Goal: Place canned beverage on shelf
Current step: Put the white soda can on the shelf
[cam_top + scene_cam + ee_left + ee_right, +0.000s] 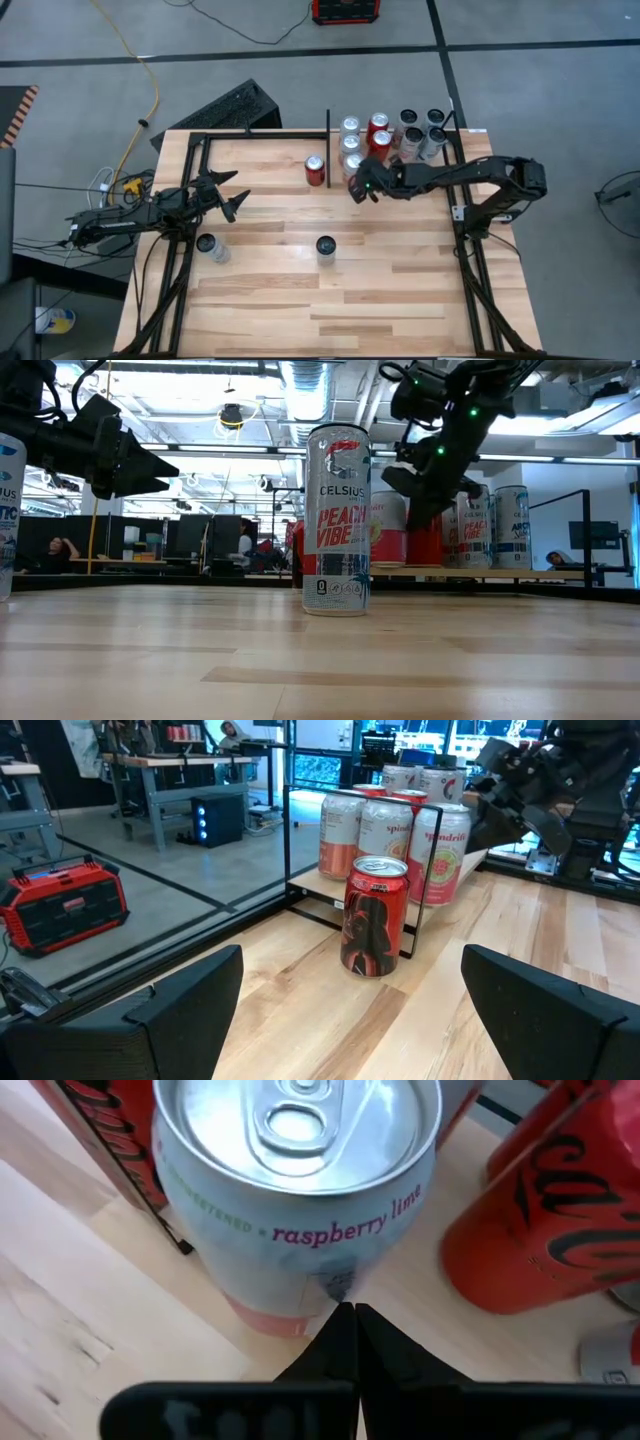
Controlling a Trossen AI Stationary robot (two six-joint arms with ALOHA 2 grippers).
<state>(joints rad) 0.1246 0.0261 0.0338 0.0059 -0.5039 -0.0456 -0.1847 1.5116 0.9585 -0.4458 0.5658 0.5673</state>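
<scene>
The shelf [472,137] stands at the table's far right and carries several cans. My right gripper [350,1320] is shut and slants down. Its tips are right at the lower side wall of a white raspberry-lime can [300,1200], the nearest can of the cluster [352,165]. Red cans [545,1210] stand beside it. A red can [316,170] stands on its base on the table, left of the black divider bar [328,135]. A Celsius can [326,247] stands mid-table. My left gripper [236,203] waits open and level at the table's left. My right gripper's shut fingertips [338,1342] point slanting down from the table's near side at the raspberry-lime can's side wall, close to its base [335,1285]. Whether they touch it, I cannot tell. The can stands upright on its base.
Another can [210,246] stands on the table near my left arm. The black rails [288,810] frame the shelf's left end. Bare wood lies between the Celsius can and the table's near edge.
</scene>
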